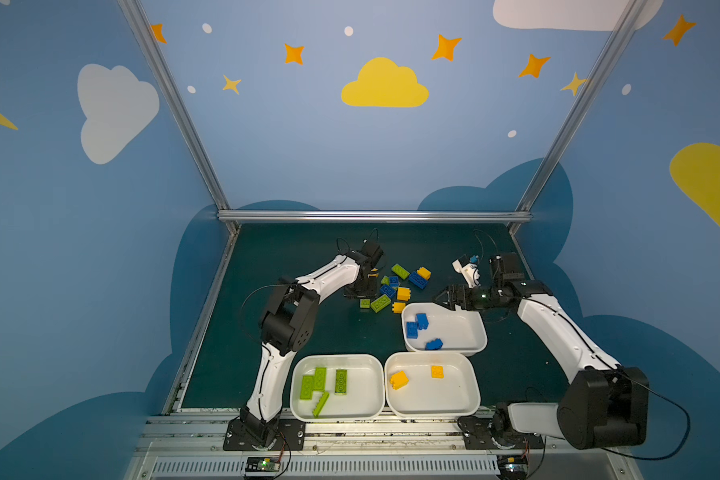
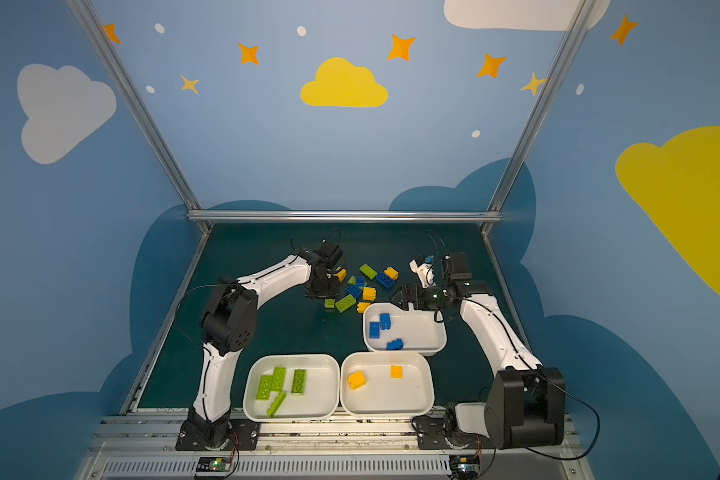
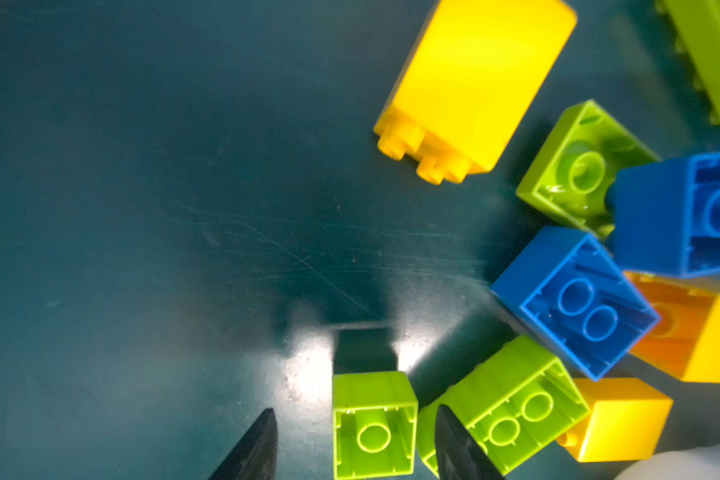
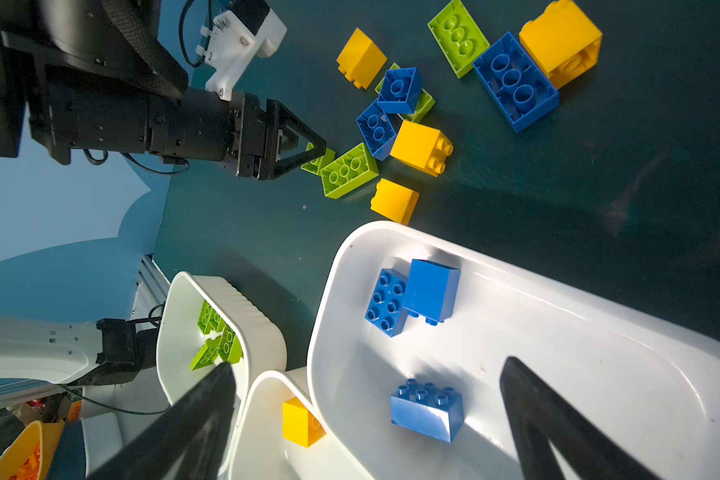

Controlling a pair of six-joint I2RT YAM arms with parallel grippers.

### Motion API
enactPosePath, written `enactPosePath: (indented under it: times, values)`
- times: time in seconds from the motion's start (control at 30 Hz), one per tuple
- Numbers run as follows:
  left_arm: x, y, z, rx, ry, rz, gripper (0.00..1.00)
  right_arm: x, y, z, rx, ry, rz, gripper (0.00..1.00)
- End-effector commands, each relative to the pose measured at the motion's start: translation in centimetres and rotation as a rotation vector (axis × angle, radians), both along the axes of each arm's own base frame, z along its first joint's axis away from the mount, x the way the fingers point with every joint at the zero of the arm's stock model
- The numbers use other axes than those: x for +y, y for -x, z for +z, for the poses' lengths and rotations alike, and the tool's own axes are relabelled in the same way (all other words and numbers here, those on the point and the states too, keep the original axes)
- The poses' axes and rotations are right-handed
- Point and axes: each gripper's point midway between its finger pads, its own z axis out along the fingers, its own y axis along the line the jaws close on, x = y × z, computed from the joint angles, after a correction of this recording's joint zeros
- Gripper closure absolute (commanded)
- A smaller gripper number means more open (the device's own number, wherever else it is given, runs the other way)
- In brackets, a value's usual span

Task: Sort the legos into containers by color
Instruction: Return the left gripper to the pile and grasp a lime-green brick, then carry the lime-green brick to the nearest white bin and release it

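Observation:
Loose legos point(image 1: 395, 286) in green, blue and yellow lie in a cluster mid-table. My left gripper point(image 3: 355, 411) is down at the cluster's near-left edge, open, its fingers either side of a small green brick point(image 3: 373, 424) lying studs-down; a gap shows on one side. A longer green brick point(image 3: 512, 403) lies just outside one finger. Three white containers stand in front: one with green legos point(image 1: 337, 358), one with yellow point(image 1: 466, 374), one with blue point(image 1: 470, 332). My right gripper point(image 4: 368, 365) hovers open over the blue container, holding nothing.
Blue walls and aluminium frame rails point(image 1: 375, 216) close in the dark green table at the back and sides. The arm bases sit on the front rail point(image 1: 350, 432). The containers take up the front middle of the table.

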Motion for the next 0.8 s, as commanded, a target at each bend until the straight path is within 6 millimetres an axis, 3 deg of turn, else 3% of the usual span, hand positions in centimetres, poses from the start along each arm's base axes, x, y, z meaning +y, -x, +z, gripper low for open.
enactPosePath:
  times: [0.0, 0.47, 0.77]
  values:
    - [-0.5, -0.3, -0.5, 0.006, 0.012, 0.003, 0.41, 0.2, -0.3, 0.2, -0.004, -0.002, 0.003, 0.02]
    - [0.1, 2.3, -1.8, 0.055, -0.095, -0.069, 0.52, 0.0, 0.1, 0.0, -0.001, 0.008, 0.000, 0.02]
    - [0.8, 1.1, -2.2, 0.042, -0.124, -0.076, 0.65, 0.0, 0.1, 0.1, -0.002, 0.009, -0.002, 0.02]
